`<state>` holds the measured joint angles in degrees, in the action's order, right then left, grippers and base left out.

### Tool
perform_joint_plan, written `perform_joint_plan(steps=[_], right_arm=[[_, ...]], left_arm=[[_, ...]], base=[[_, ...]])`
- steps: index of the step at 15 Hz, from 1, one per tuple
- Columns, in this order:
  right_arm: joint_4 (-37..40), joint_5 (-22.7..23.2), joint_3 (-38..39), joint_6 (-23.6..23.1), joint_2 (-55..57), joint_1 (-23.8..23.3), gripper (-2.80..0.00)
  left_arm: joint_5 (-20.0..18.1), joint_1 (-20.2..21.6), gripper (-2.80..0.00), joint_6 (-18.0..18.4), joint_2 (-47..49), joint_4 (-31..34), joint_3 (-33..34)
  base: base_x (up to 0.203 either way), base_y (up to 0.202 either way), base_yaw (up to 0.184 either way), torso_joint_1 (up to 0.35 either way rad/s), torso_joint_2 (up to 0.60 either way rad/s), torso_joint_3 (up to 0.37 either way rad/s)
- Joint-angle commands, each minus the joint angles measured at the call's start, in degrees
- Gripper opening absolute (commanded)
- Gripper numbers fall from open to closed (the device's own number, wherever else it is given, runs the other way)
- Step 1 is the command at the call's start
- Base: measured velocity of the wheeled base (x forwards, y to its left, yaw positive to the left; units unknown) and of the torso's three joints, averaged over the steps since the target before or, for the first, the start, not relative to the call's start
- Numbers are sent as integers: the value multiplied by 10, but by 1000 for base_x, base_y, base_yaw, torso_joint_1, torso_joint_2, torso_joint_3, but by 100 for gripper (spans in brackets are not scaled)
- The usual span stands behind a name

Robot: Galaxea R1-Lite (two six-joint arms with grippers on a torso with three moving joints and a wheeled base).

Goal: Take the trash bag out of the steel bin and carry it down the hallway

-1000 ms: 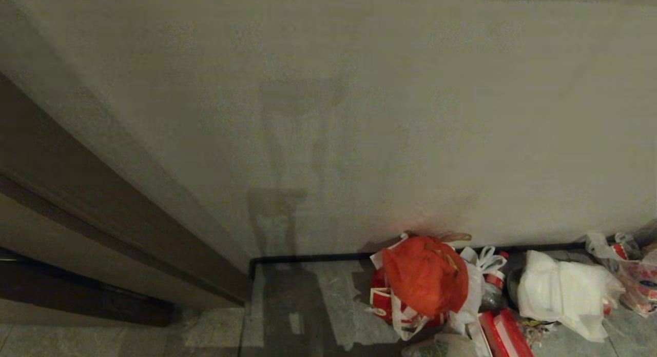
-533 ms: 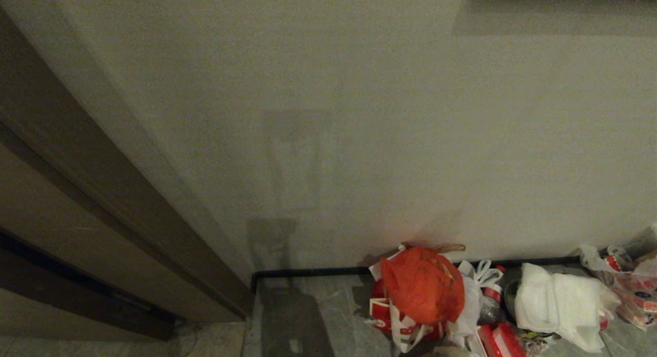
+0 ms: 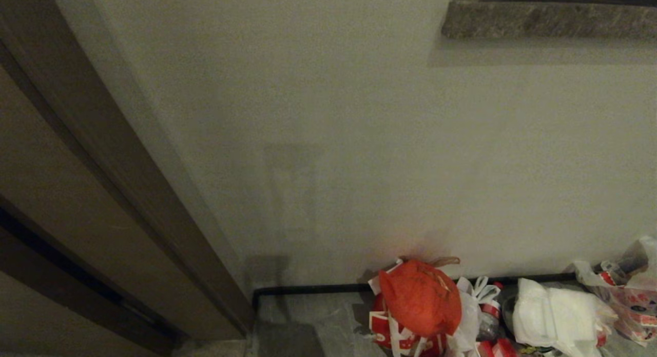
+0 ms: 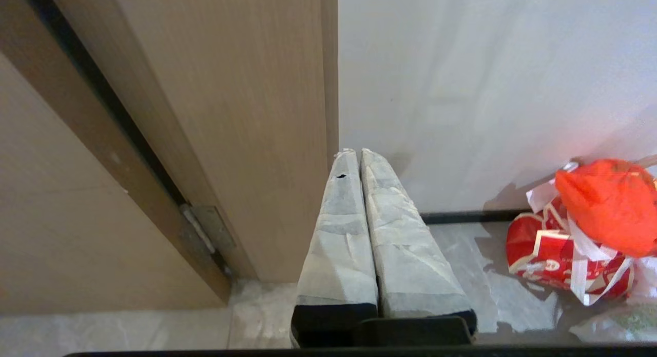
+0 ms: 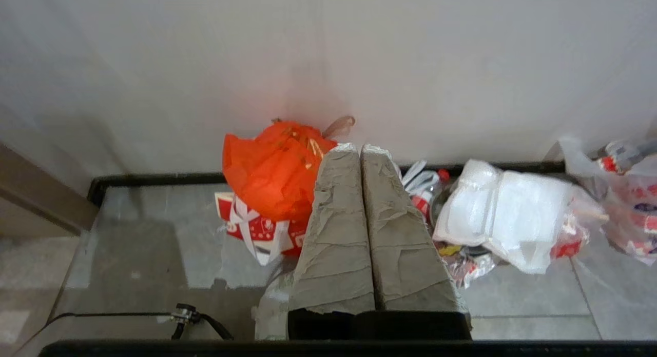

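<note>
At the far left stands a brown wooden door frame [image 3: 128,193], its foot meeting the grey marbled floor [image 3: 313,316] of the hallway. The left hand [image 4: 358,153] hangs in front of this frame's edge, its two padded fingers [image 4: 341,234] pressed flat together with nothing between them. A pale beige wall [image 3: 359,141] runs rightward with a dark skirting [image 3: 308,289] along its base and a stone ledge [image 3: 549,19] high on the right. Against the skirting, mid-floor, sits an orange-red bag [image 3: 421,298] atop a red-and-white printed bag [image 4: 554,254]. The right hand [image 5: 358,147] hovers before this pile, fingers likewise closed flush and empty. Further right lies a whitish plastic bag [image 3: 557,311], then a clear bag of red-labelled litter [image 3: 629,300] at the floor's right edge. The steel bin shows in no view, and whether any of these bags is the trash bag cannot be told.
</note>
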<state>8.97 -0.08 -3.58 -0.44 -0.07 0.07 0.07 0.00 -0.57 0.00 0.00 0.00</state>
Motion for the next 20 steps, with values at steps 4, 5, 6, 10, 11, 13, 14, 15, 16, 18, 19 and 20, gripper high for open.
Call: perform_joint_plan(steps=[4,5,6,10,11,13,14,15,16,18,19,20], right_arm=[[0,0,0,-1,1,0,-280],[0,0,0,0,1,0,-280],[0,0,0,0,1,0,-280],[0,-1,0,0,1,0,-280],[0,0,0,0,1,0,-280],[1,0,0,-1,1,0,-280],[0,0,0,-1,1,0,-280],[0,0,0,-1,1,0,-280],[1,0,0,-1,1,0,-280],[0,0,0,-1,1,0,-280],[0,-2,0,1,1,0,-280],[0,-3,0,0,1,0,-280]], left_arm=[[0,0,-280,0,0,0,1],[0,0,-280,0,1,-1,1],[0,0,-280,0,1,0,1],[0,0,-280,0,0,-1,1],[0,0,-280,0,0,0,0],[0,0,-280,0,0,0,1],[0,0,-280,0,0,0,1],[0,0,-280,0,0,0,0],[0,0,-280,0,0,0,1],[0,0,-280,0,0,-1,1],[0,0,-280,0,0,-1,1],[0,0,-280,0,0,0,0]], base=[[0,0,0,3,2,202],[0,0,0,-1,-1,199],[0,0,0,-2,2,202],[0,0,0,2,2,197],[0,0,0,-4,2,209],[0,0,0,2,-2,207],[0,0,0,4,2,201],[0,0,0,-2,2,131],[0,0,0,-2,0,78],[0,0,0,2,-1,35],[0,0,0,0,0,0],[0,0,0,0,0,0]])
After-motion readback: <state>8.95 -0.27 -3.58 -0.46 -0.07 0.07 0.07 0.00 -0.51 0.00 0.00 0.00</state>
